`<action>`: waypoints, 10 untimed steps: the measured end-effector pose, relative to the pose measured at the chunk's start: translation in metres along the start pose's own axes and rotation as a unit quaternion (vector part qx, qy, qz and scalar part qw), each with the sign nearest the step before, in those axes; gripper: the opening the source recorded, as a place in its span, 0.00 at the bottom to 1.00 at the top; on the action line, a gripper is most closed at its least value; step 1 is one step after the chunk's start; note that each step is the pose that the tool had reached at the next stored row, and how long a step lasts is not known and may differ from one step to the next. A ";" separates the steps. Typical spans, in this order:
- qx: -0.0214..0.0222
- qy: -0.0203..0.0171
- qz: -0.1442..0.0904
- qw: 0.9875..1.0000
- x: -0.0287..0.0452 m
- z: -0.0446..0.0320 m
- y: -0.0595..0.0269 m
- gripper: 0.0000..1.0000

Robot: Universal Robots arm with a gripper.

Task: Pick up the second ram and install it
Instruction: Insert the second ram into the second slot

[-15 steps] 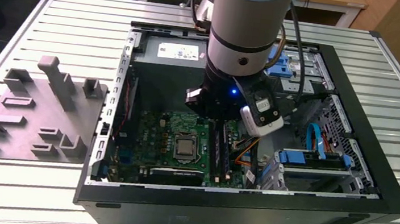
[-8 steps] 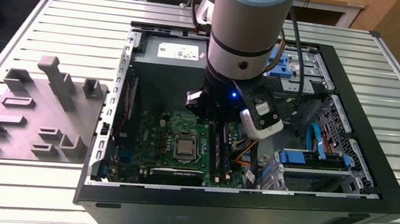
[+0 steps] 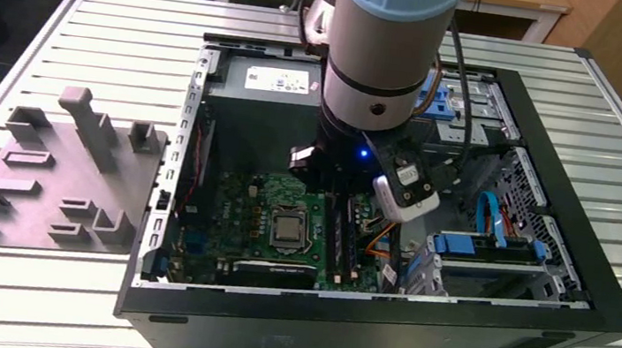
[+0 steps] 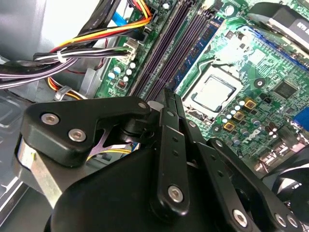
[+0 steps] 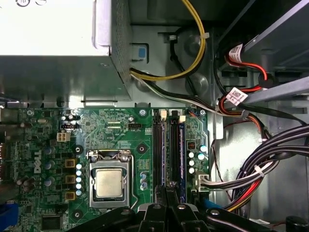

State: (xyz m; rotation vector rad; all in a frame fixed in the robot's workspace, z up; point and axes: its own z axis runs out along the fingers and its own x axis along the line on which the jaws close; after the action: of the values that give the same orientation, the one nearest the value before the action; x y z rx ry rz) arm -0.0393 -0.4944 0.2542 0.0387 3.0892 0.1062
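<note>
A blue ram stick [image 5: 182,159] [image 4: 200,46] stands seated in one of the black memory slots [image 5: 158,154] beside the processor socket [image 5: 108,183] [image 4: 215,92]. I cannot tell whether it is the second ram. My gripper [image 4: 166,96] [image 5: 166,198] [image 3: 342,213] reaches down into the open computer case, just above the far end of the slots and next to the blue stick's end. Its fingers are drawn together and I see nothing between them. In the exterior view the arm's wrist covers only the far end of the slots.
The grey power-supply box [image 3: 263,79] [image 5: 53,29] sits behind the motherboard [image 3: 247,211]. Bundled cables [image 5: 260,169] [image 4: 87,53] run close beside the slots. Blue drive brackets [image 3: 480,244] lie at the exterior view's right. A grey parts fixture [image 3: 61,179] stands outside the case.
</note>
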 end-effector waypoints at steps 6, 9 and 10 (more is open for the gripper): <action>0.000 0.000 0.000 1.000 -0.0011 0.0032 -0.0005 0.11; 0.000 0.000 0.001 1.000 -0.0019 0.0045 -0.0008 0.11; 0.000 0.000 0.001 1.000 -0.0023 0.0050 -0.0008 0.11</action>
State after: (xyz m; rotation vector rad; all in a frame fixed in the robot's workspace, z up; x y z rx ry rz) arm -0.0368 -0.4949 0.2492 0.0408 3.0892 0.1063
